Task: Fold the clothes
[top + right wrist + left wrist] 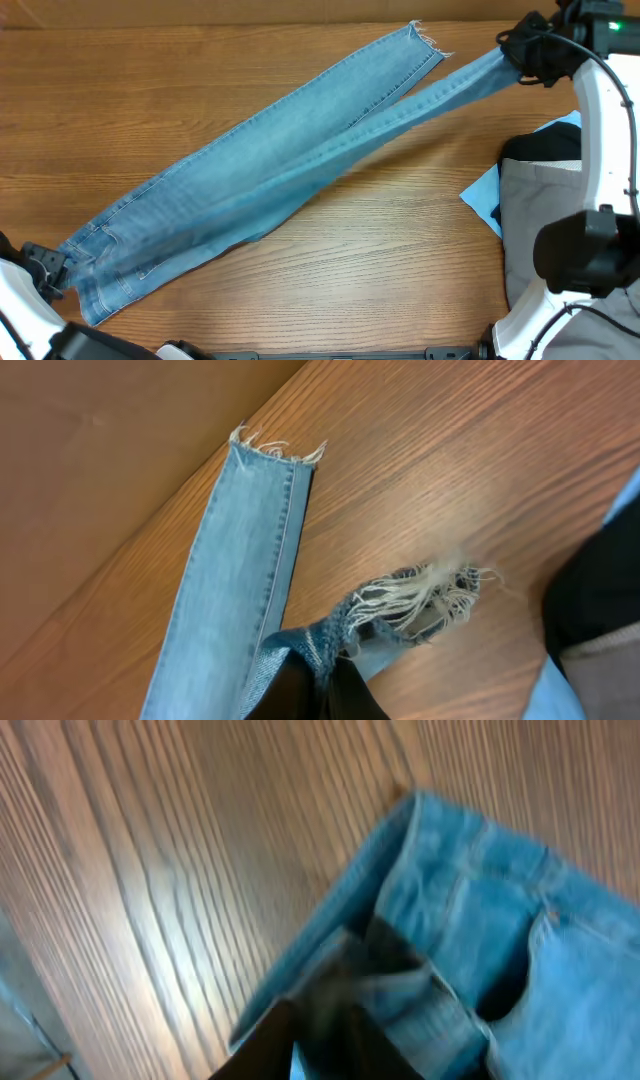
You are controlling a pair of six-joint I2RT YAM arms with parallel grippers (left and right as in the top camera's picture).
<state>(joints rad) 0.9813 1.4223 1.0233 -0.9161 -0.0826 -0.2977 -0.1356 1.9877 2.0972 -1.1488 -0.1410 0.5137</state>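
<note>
Your jeans (pixel 270 150) lie stretched in a long slant across the table (pixel 180 60). The waist is at the near left and the legs reach to the far right.

Your left gripper (pixel 48 266) is at the near left corner, right at the waist. Its wrist view is blurry, but its dark fingers (pixel 385 955) look pinched on the waist edge, with blue cloth bunched around them.

Your right gripper (pixel 525 48) is at the far right. It is closed tight on one leg, just behind that leg's frayed hem (pixel 420 595). This leg is lifted off the table. The other leg lies flat, and its frayed hem (pixel 425 38) is near the far edge, just left of the lifted one.

At the right side, apart from the jeans, you have grey trousers (pixel 535 215). A black cloth (pixel 540 145) lies at their far end, and a blue sheet (pixel 482 195) pokes out on their left.
</note>
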